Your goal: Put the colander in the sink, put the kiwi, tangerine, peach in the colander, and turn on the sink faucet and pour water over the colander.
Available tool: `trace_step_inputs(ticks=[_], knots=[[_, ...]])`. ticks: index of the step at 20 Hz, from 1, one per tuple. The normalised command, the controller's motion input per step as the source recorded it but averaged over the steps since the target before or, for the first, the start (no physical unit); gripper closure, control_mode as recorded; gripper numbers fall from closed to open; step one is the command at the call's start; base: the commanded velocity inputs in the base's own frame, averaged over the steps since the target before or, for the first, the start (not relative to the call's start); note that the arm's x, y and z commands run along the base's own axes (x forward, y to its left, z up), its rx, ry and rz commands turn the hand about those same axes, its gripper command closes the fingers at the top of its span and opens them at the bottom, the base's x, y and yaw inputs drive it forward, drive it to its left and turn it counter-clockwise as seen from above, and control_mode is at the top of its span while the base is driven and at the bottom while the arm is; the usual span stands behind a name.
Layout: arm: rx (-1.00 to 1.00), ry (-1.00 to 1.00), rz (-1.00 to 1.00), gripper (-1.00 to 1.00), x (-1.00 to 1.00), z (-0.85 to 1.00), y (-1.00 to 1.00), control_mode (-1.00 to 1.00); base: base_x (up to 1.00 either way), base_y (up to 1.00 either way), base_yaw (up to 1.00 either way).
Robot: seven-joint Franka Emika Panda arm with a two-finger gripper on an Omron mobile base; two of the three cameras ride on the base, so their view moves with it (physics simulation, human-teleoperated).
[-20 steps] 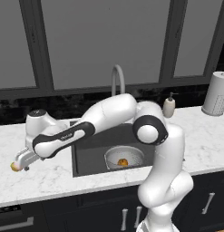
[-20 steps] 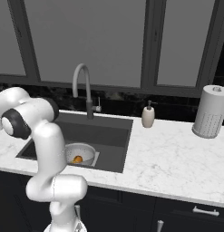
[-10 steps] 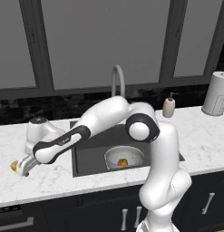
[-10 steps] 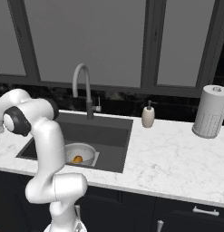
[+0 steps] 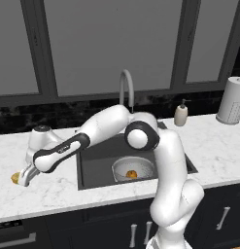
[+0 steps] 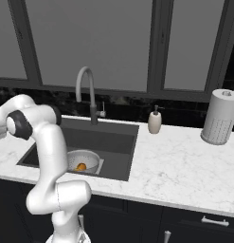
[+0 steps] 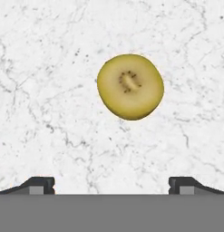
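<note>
The kiwi (image 7: 130, 86) lies on the white marbled bench (image 7: 50, 99), seen from straight above in the hand view with its seeded end facing the camera; it sits ahead of the two dark fingertips (image 7: 38, 183), roughly midway between their lines and clear of both. The hand (image 5: 23, 178) has its jaws spread wide and grips nothing. In the left base view the hand hangs low over the bench at the far left, well apart from the sink (image 5: 97, 168), and the kiwi (image 5: 15, 178) shows as a small yellowish spot just beside the tip; whether it touches the hand there is hard to tell at that size. That view also shows the colander (image 5: 122, 167) standing in the sink with a bright orange fruit (image 5: 132, 173) inside it. The right base view gives the same colander (image 6: 86, 159) and orange fruit (image 6: 81, 166) from the other side, plus the sink faucet (image 6: 87, 92) standing behind the basin, a beige soap dispenser (image 6: 155, 121) and a tall white perforated cylinder (image 6: 219, 117) further right.
</note>
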Motion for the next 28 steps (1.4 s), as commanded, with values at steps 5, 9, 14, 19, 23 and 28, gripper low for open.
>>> trace_step_inputs(ticks=[5,9,14,19,23,28], knots=[[0.05,0.0,0.09,-1.0,0.11,-0.08,0.24,-1.0,0.0,0.0,0.0],[0.03,0.0,0.08,-1.0,0.0,-0.15,0.17,-1.0,0.0,0.0,0.0],[0.0,0.0,0.07,-1.0,0.07,-0.26,0.17,-1.0,0.0,0.0,0.0],[0.0,0.0,0.06,-1.0,0.28,-0.3,0.24,-1.0,0.0,0.0,0.0],[0.01,0.0,0.05,-1.0,0.19,-0.16,0.29,-1.0,0.0,0.0,0.0],[0.0,0.0,0.05,-1.0,0.0,-0.13,0.3,-1.0,0.0,0.0,0.0]])
